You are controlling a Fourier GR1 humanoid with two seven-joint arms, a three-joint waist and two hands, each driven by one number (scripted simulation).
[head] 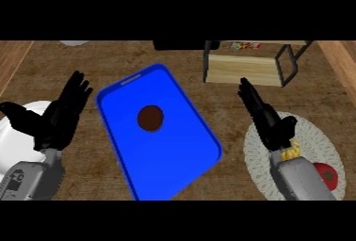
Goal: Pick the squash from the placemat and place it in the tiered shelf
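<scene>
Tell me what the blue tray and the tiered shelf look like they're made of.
The blue tray looks like glossy moulded plastic, going by its uniform colour, raised rim and rounded corners. The tiered shelf seems to have pale wooden boards with visible grain, held in a thin dark frame, probably metal.

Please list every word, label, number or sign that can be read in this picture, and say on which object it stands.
No text can be read.
Colourful packaging behind the shelf: print too blurred to read.
Left forearm: small dark marks, not legible.
Blue tray, placemat, both hands: no text.
</scene>
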